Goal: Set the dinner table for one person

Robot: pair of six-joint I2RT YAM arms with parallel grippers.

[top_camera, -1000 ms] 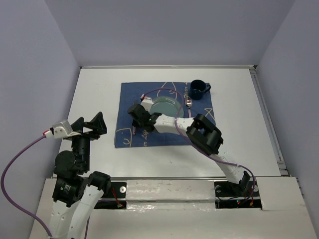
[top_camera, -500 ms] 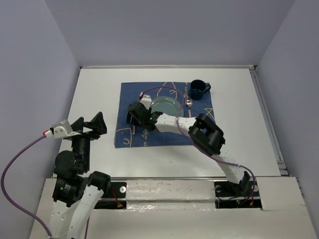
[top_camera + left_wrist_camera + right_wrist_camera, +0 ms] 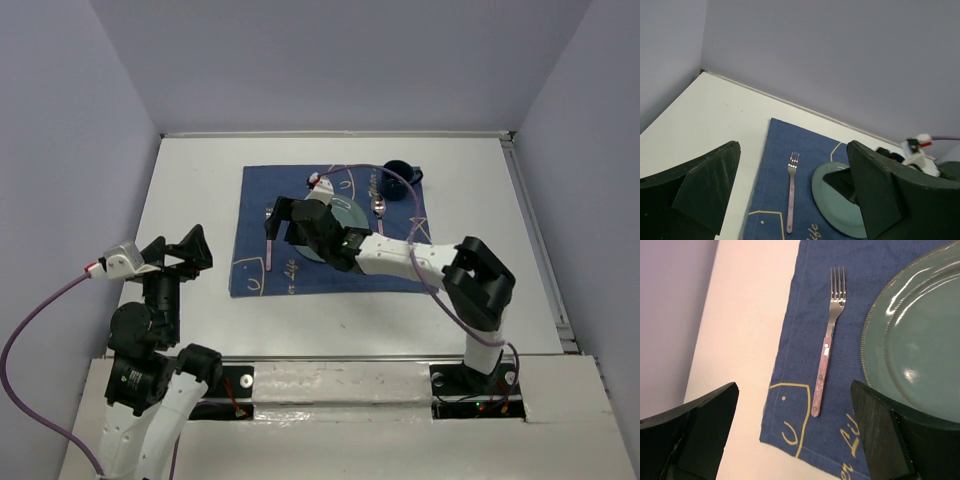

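Steel fork (image 3: 829,340) lies flat on the blue cloth (image 3: 805,300), just left of the plate (image 3: 920,340), all on the white tabletop (image 3: 190,190). Your right hand (image 3: 794,390) hangs over it, jaws wide and empty; I'd lift straight up so no finger drags the handle. Your left hand (image 3: 180,252) is spread open too, holding nothing. Count: one fork, one plate, one spoon (image 3: 379,205), one mug (image 3: 400,170), one cloth.

The dinner table (image 3: 190,200) is a large, plain white rectangular tabletop with a thin pale rim. It lies flat and level, smooth and matte. Its far edge and both side edges meet the lilac walls (image 3: 80,150). It is far bigger than anything on it.
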